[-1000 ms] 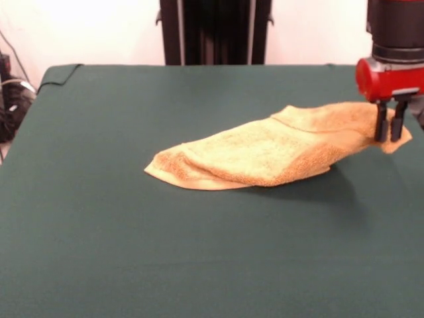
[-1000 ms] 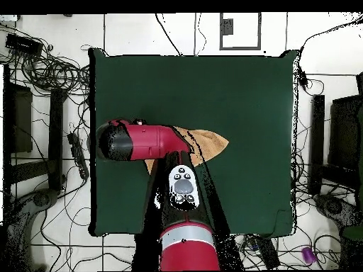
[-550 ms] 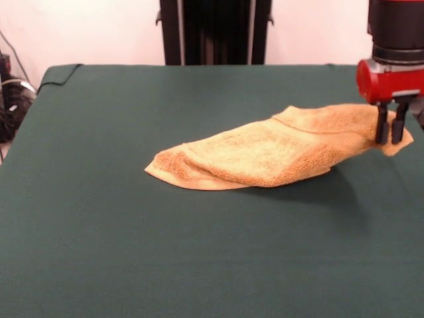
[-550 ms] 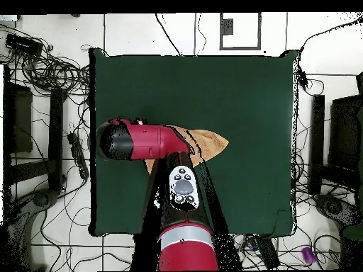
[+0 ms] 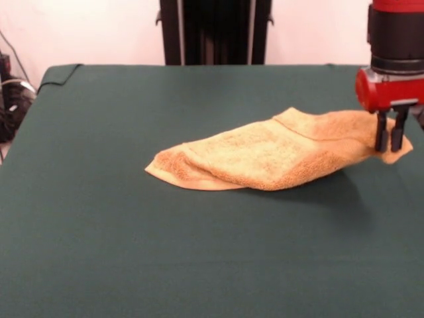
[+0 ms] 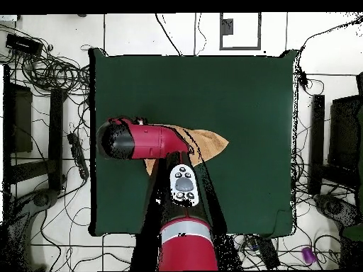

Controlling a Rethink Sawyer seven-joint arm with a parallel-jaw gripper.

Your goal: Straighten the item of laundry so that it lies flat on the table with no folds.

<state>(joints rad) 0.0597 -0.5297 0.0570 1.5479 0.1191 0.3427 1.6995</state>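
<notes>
On the counter (image 5: 99, 252), the towel (image 5: 265, 156) lies folded, soft and light; the fingers (image 5: 389, 136) pinch its raised corner, a good hold.

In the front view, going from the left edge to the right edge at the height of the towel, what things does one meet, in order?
Bare green table → the folded orange-tan towel → the gripper, whose jaws are shut on the towel's right-hand end.
</notes>
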